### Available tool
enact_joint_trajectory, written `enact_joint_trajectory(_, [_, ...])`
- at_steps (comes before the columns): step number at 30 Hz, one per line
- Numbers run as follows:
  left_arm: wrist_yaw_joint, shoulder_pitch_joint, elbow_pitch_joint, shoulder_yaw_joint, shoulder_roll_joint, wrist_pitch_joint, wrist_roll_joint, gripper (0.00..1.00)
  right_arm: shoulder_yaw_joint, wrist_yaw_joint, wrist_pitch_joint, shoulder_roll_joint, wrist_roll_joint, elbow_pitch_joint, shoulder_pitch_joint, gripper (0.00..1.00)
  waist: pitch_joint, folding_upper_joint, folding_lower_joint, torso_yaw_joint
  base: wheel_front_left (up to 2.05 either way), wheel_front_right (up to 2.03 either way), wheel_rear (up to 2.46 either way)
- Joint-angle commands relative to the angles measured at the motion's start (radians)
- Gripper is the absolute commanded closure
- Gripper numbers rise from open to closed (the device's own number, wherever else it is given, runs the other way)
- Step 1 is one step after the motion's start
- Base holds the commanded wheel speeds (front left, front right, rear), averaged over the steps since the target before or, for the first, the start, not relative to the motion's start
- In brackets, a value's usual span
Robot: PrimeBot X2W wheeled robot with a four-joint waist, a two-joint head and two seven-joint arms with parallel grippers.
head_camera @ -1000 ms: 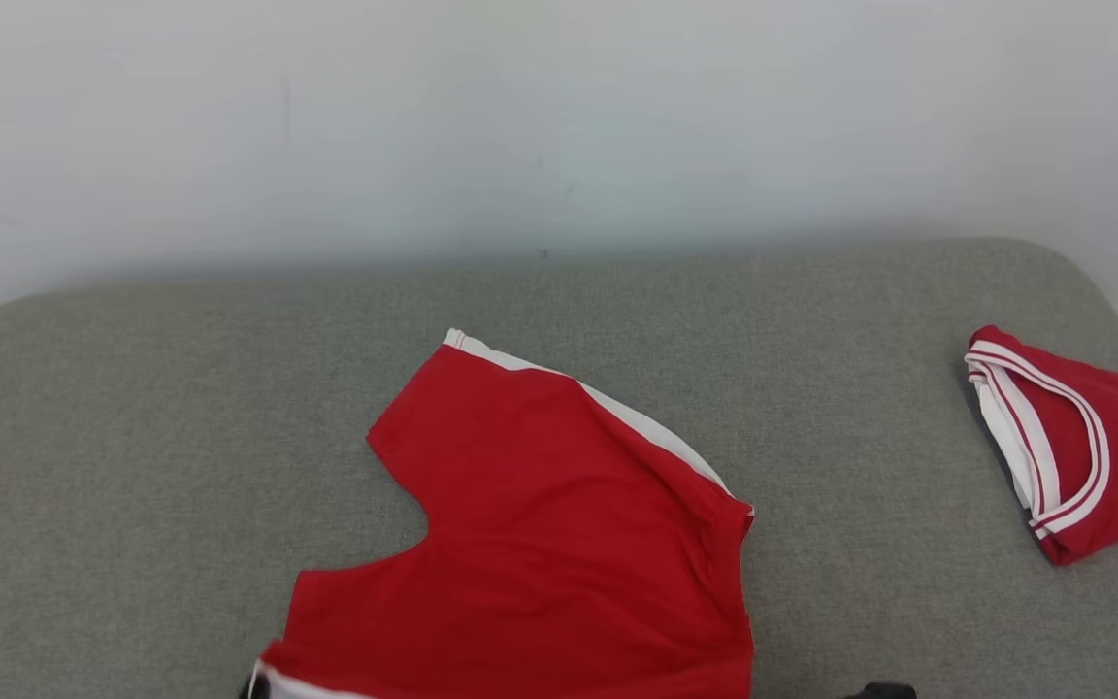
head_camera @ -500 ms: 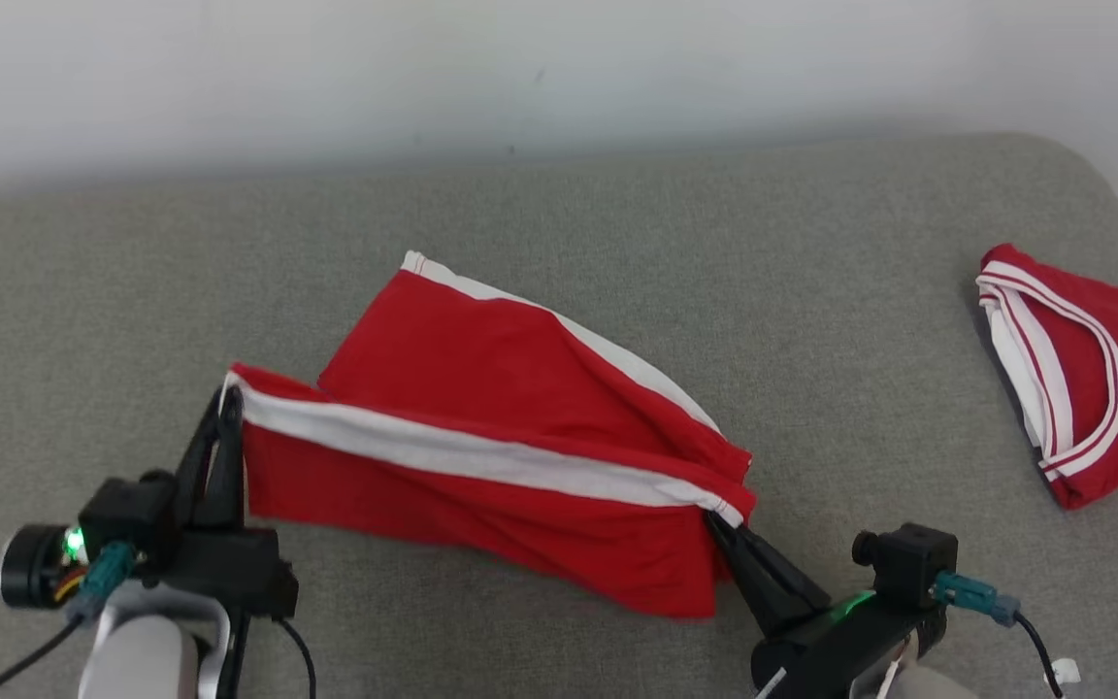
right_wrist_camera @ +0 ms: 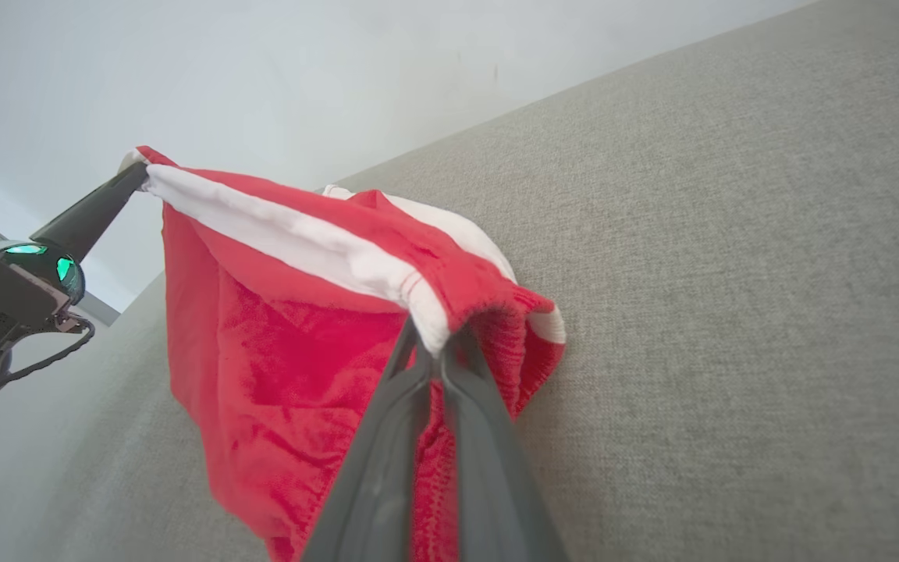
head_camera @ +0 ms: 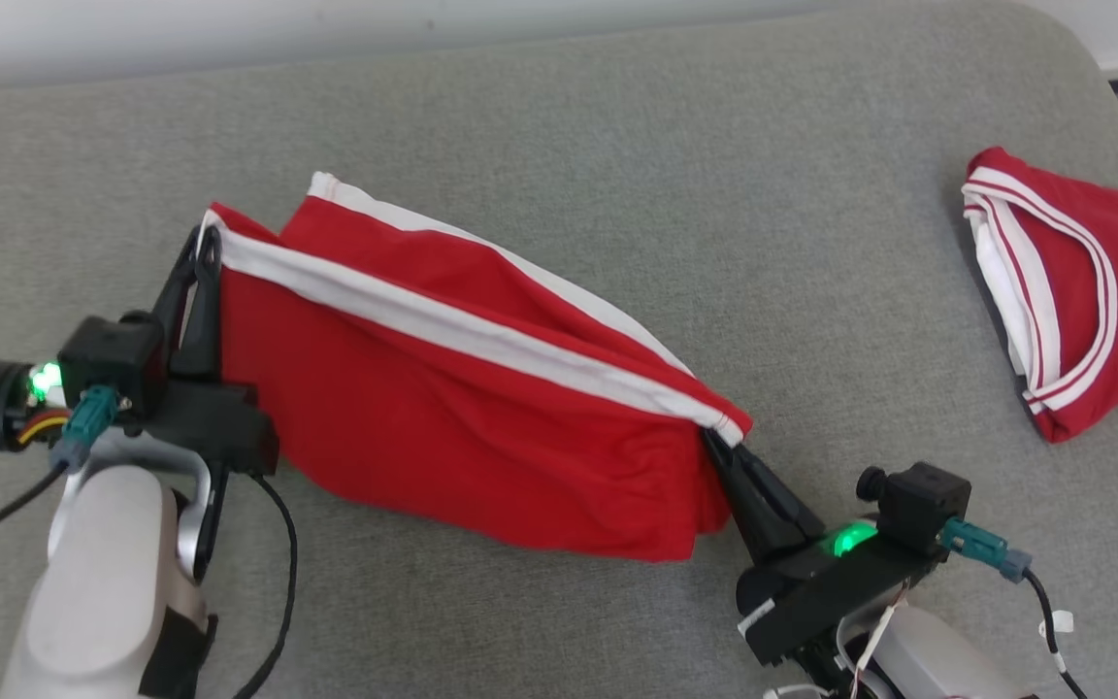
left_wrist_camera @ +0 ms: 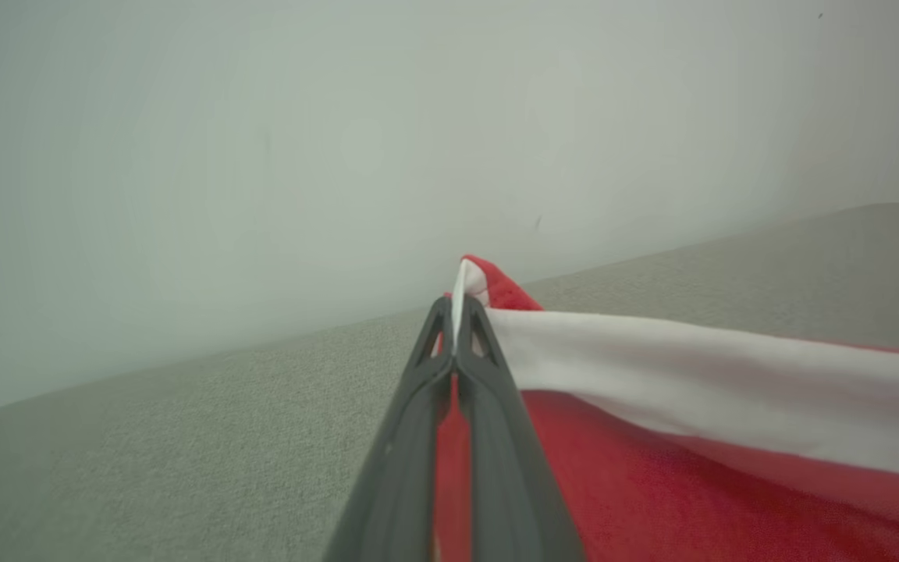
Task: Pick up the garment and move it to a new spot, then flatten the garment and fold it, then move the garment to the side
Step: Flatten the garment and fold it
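Looking down on the surface [head_camera: 559,126], grey and padded, reaching back to a pale wall [right_wrist_camera: 262,62] along its far edge. Holding the garment [head_camera: 423,408] up over the middle of it, a little toward the near edge: red, with a white band pulled taut along the top and the body sagging below, seemingly brushing the surface. Running its long axis from the left, farther back, to the right, closer to the near edge. Leaving a folded jersey [head_camera: 1093,291] well apart at the right edge, untouched.

Pinching the band's left end with the left gripper [head_camera: 204,243], fingers pressed together on a sliver of white cloth in the left wrist view. Pinching the band's right end with the right gripper [head_camera: 712,439], fingers likewise closed on the hem where the fabric bunches.

Judging the step as the fold: gripping both ends, with the garment already flattened and its near edge being carried over toward the far edge. Hanging between the two grippers, so equally near to both arms. Probably needing both to travel together with the band taut, then lowering with the axis along the surface, laying the band onto the far white edge so the body is doubled in half.
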Motion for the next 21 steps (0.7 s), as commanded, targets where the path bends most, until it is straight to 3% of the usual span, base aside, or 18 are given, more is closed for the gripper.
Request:
enact_joint_trajectory(1, [0.002, -0.016, 0.009, -0.003, 0.007, -0.003, 0.008, 1.00, -0.004, -0.003, 0.001, 0.006, -0.009, -0.008, -0.014, 1.00, 0.032, -0.0002, -0.0002, -0.030, 0.00, 0.00, 0.00])
enact_joint_trajectory(21, [0.028, -0.221, 0.170, -0.047, 0.066, -0.003, 0.058, 1.00, -0.153, -0.003, 0.001, 0.123, -0.145, -0.045, -0.049, 1.00, 0.114, -0.0002, -0.0002, -0.097, 0.00, 0.00, 0.00])
